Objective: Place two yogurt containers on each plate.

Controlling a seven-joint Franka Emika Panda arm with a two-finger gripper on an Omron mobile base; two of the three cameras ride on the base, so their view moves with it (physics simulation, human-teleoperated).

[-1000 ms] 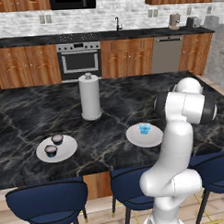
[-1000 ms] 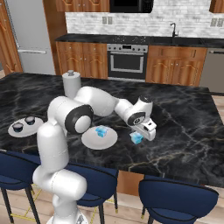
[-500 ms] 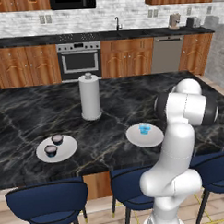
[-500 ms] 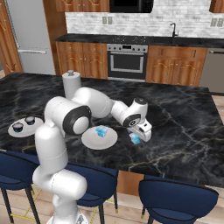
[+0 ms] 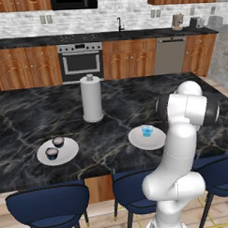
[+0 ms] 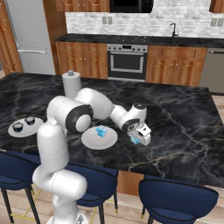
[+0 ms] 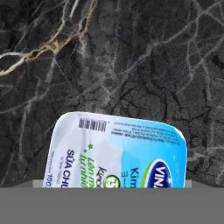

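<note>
One light blue yogurt container (image 7: 116, 151) sits directly beneath the spread gripper (image 6: 141, 137) on the counter (image 6: 183, 118).

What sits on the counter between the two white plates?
Only bare black marble, in the left base view, between the left plate and right plate.

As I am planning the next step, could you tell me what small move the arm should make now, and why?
Probably ease down and close the jaws on the blue-and-white yogurt container: it sits right below the gripper on the counter, and the nearer plate carries just one cup.
</note>
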